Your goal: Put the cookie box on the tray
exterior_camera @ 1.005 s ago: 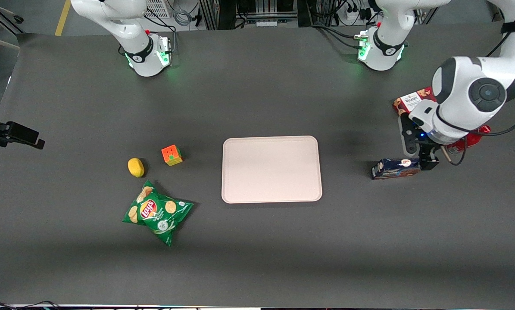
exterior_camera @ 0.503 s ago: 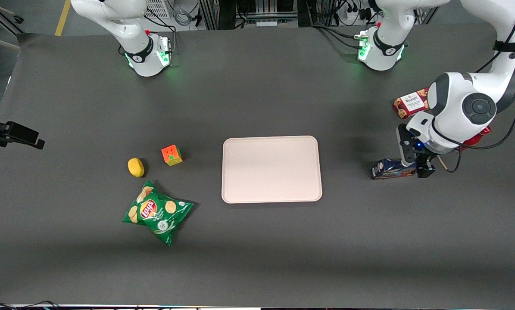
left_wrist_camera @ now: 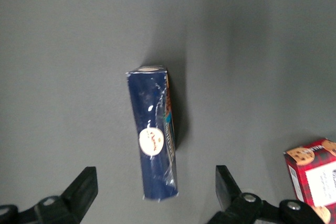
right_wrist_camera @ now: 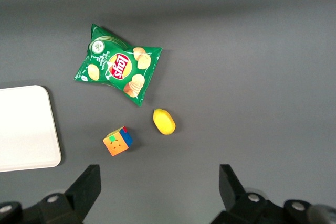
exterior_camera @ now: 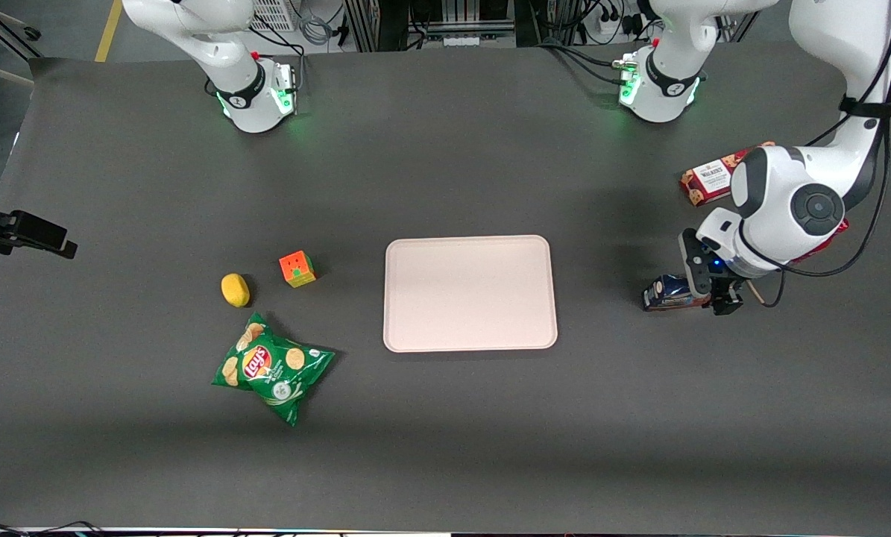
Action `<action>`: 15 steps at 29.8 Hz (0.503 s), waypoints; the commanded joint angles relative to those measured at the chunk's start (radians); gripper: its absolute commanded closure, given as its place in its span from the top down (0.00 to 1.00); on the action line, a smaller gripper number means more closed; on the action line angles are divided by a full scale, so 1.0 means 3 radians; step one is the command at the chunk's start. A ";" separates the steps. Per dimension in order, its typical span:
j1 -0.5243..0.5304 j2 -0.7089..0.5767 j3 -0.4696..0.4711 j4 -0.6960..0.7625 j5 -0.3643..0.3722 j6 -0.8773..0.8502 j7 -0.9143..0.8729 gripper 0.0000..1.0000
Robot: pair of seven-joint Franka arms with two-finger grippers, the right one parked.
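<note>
The cookie box [exterior_camera: 665, 292], long and dark navy with a white oval logo, lies on the table toward the working arm's end, apart from the tray [exterior_camera: 469, 292]. The pale pinkish tray sits flat at mid-table. My left gripper [exterior_camera: 710, 289] hangs over the end of the box that points away from the tray and hides that end in the front view. In the left wrist view the cookie box [left_wrist_camera: 154, 135] runs lengthwise, and its near end sits between the fingers of the left gripper [left_wrist_camera: 156, 187]. The gripper is open, with a wide gap on each side of the box.
A red cookie box [exterior_camera: 710, 183] lies farther from the front camera than the gripper and shows beside one finger [left_wrist_camera: 312, 174]. Toward the parked arm's end lie a green chips bag [exterior_camera: 272, 369], a yellow lemon [exterior_camera: 235, 289] and a colour cube [exterior_camera: 297, 268].
The left arm has come down and shifted slightly toward the tray, bringing the open gripper lower over the cookie box's end. The box and tray have not moved.
</note>
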 commanded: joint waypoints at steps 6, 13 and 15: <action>0.0004 0.0135 -0.0005 0.0004 -0.0046 0.0200 -0.0022 0.98; 0.0009 0.0150 -0.0005 0.0025 -0.0061 0.0174 -0.0012 0.45; 0.0004 0.0160 -0.0005 0.0060 -0.0061 0.0169 -0.0012 0.28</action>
